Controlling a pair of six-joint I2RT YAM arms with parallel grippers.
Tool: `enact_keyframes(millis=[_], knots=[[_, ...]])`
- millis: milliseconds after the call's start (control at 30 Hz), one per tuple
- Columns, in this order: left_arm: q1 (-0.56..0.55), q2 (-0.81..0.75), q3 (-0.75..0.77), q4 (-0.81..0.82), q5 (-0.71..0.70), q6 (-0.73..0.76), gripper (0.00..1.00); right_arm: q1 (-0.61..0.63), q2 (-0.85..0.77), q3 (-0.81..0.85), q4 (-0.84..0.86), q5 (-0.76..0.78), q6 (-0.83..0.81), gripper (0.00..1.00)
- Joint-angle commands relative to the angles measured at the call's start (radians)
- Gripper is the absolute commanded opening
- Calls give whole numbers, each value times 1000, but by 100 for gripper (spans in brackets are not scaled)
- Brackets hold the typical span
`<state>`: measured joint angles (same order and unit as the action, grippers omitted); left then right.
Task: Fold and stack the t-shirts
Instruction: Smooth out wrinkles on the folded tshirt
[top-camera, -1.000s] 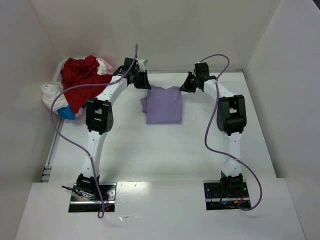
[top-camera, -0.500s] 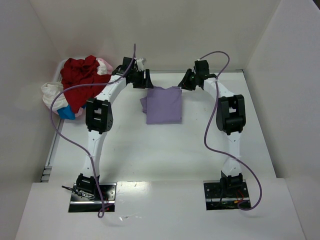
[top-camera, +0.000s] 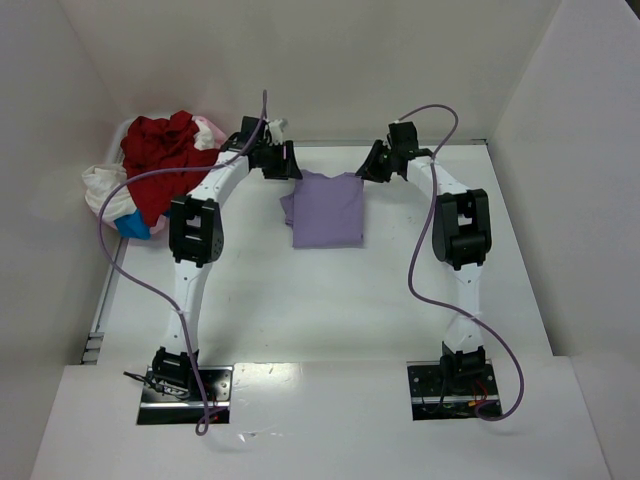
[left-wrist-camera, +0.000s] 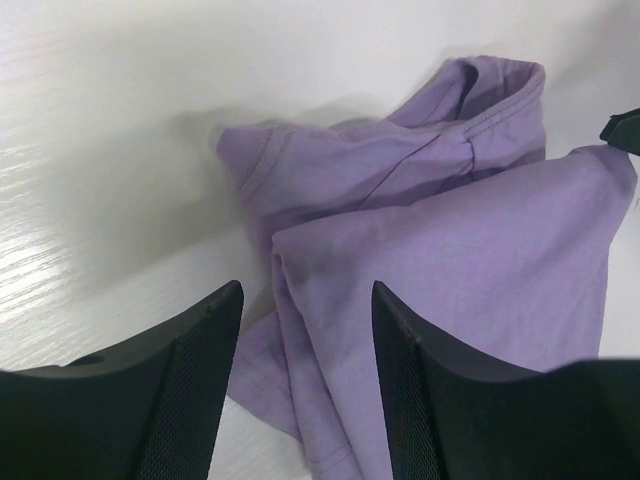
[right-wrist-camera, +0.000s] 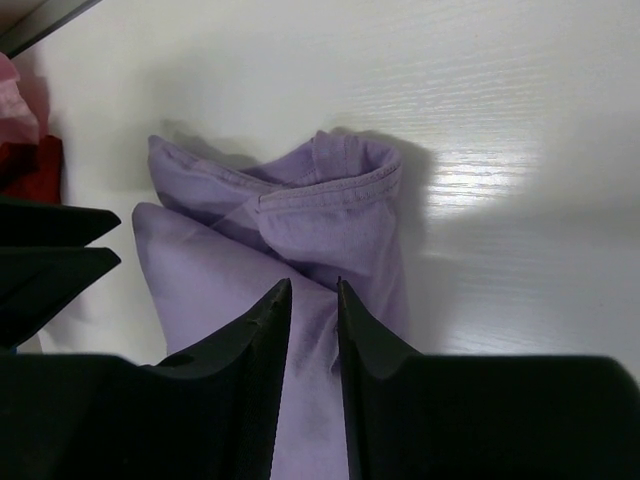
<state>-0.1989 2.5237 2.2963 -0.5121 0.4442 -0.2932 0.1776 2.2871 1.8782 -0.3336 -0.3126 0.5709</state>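
The lavender-purple t-shirt (top-camera: 328, 210) lies folded in a rough rectangle at the back middle of the table. My left gripper (top-camera: 287, 163) is open just above the shirt's far left corner; in the left wrist view (left-wrist-camera: 306, 290) its jaws stand wide over the shirt (left-wrist-camera: 450, 250). My right gripper (top-camera: 370, 170) is at the far right corner; in the right wrist view (right-wrist-camera: 313, 285) its jaws are narrowly apart over the shirt (right-wrist-camera: 220, 270). The red t-shirt (top-camera: 160, 160), white t-shirt (top-camera: 100, 185) and pale pink t-shirt (top-camera: 210, 128) lie piled at the back left.
A blue cloth (top-camera: 132, 226) pokes out under the pile. White walls close in the table at the back and both sides. The left arm's purple cable (top-camera: 120, 200) loops over the pile.
My left gripper has stayed about where it was, over the shirt's far left corner. My right gripper has shifted slightly left. The lavender shirt has stayed put.
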Motion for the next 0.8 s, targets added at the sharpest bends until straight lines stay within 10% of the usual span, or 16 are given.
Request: enact_keyframes(millis=[0,233,467,767], knots=[[0,35,12,26,44,-7,62,10,3,18,18,-26,-6,30],[0,73,43,26,54,-18,55,19,35,52,-5,-26,-16,19],[0,83,109,17,64,-27,17,19,35,71,-15,-26,-25,1],[0,83,262,-55,34,-27,7,19,26,150,-33,1,-25,0]])
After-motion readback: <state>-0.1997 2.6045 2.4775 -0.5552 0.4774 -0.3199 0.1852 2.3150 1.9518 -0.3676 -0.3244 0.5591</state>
